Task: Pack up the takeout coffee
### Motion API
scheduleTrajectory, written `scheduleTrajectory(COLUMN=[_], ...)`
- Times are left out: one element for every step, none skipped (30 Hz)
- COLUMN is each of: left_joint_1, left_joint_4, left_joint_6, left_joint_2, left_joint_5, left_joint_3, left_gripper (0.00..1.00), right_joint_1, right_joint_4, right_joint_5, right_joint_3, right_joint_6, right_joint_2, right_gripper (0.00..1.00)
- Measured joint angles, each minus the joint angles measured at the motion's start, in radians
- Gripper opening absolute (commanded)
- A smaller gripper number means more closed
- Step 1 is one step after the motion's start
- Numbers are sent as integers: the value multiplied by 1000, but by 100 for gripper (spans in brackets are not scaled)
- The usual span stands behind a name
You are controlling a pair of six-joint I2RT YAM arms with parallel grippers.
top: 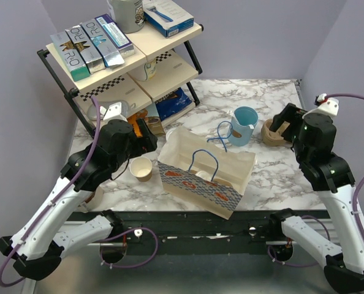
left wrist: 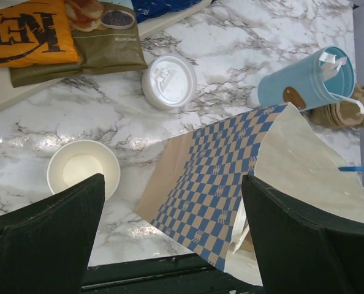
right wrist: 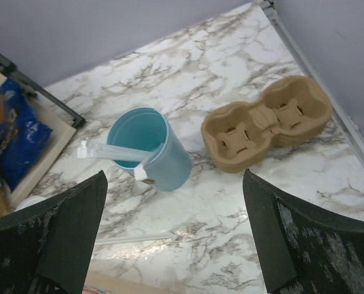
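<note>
Two grippers, both spread wide with nothing between the fingers: the wrist views show us this, the left gripper (left wrist: 173, 179) over the bag's (left wrist: 214, 177) edge and the right gripper (right wrist: 174, 174) over the table (right wrist: 231, 55) near the blue cup (right wrist: 150, 153). Only the left wrist view gives us the coffee (left wrist: 168, 81) plainly: upright on the table, white lid on, just before the shelf's (left wrist: 1, 98) bottom board, between the lidless cup (left wrist: 83, 168) and the blue cup, apart from the bag. From above, the bag covers most of that spot, and we cannot pick the coffee out. The top view best shows the bag's open mouth and blue handles (top: 205, 160). The right wrist view adds a carrier (right wrist: 268, 122) beside the blue cup, which holds a wrapped straw (right wrist: 117, 153).
</note>
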Motion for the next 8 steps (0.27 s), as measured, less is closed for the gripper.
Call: scheduleTrajectory(left_joint_1=[0,0,0,0,0,0,0,0], left_joint_4=[-6,-13,-18,-23,-26,-28,-32,-32], left_joint_6=[-3,-6,-8,-10,-13,-13,-15,-16], left_joint_2=[4,8,10,12,13,13,14,14], left_joint_5=[-7,-16,-21,-27,-34,-40,-50,-56], left_joint_3=[4,8,12,17,23,26,32,35], left_gripper=[99,99,99,99,99,99,99,99], right_joint_1=[0,0,0,0,0,0,0,0], right_joint_4=[3,6,10,16,24,30,33,37], right_joint_5=[17,34,46,56,64,69,74,79], right_joint_3=[-15,-32,-50,-67,-84,-97,-104,-108], right_joint_6=[1,2,1,-3,-6,-10,-13,-19], right_joint_2=[-8,-18,-32,-51,-71,-90,-104,-115], right_gripper=[100,100,100,100,100,100,100,100])
